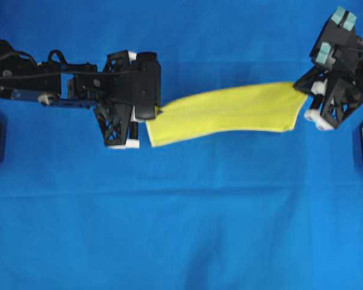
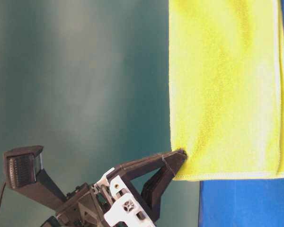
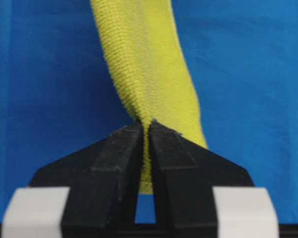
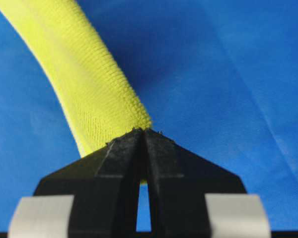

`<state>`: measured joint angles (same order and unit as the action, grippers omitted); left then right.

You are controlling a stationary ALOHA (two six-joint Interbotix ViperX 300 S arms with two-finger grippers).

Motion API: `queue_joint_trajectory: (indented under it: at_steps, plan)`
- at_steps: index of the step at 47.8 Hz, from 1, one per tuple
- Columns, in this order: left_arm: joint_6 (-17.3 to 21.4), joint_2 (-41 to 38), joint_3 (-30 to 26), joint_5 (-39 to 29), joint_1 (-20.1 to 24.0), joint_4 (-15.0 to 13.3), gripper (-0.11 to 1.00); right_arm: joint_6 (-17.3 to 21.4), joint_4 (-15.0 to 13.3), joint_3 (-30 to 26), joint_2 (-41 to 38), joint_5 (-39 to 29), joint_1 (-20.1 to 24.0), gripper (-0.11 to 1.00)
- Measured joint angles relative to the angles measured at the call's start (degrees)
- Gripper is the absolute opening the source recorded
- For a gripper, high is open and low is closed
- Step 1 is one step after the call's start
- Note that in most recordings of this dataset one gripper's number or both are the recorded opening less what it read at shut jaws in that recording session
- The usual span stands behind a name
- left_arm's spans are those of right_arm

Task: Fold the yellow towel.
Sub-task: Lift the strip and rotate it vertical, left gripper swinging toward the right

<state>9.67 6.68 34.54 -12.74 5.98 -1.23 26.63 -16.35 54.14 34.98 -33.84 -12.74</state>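
Blue cloth (image 1: 181, 229) covers the whole table, and the yellow towel (image 1: 230, 112) hangs above it, stretched between the two arms. The left gripper (image 3: 146, 126) is clenched on one end of the towel, and the right gripper (image 4: 143, 131) pinches the opposite end. Each grip looks to catch only a narrow bit of fabric, so a pull apart could probably tug a corner free, and the towel would drop crumpled. Its upper end is cut off in the table-level view, and how many layers each jaw holds cannot be made out.
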Motion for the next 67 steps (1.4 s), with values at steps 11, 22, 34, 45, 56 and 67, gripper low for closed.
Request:
queue_joint_trajectory:
  at_steps: [11,22,34,45,56,67]
  plan:
    - [-1.05,-0.09,-0.44,0.09,-1.23,0.0,0.03,-0.09,-1.23,0.0,-0.35,-0.18,-0.88,0.02]
    - [-1.23,-2.02,-3.08,3.78,-6.77,0.0,0.03,0.0,-3.6,-0.09,-0.97,3.96,-7.56,0.02]
    - [-0.7,-8.09,-10.99,7.12,-12.13,0.0,0.03,-0.44,-6.94,-2.99,-6.42,11.43,-14.5,0.02]
    - [2.11,-14.33,-19.6,7.12,-13.62,0.0,0.03,-0.88,-9.76,-9.4,-14.5,15.73,-16.79,0.02]
    - [2.81,-18.72,-24.87,7.12,-13.54,0.09,0.03,-0.88,-11.69,-15.03,-20.48,16.17,-16.79,0.02]
    - [2.99,-20.92,-26.72,7.65,-13.45,0.09,0.03,-0.97,-11.95,-15.56,-20.83,16.08,-16.79,0.02]
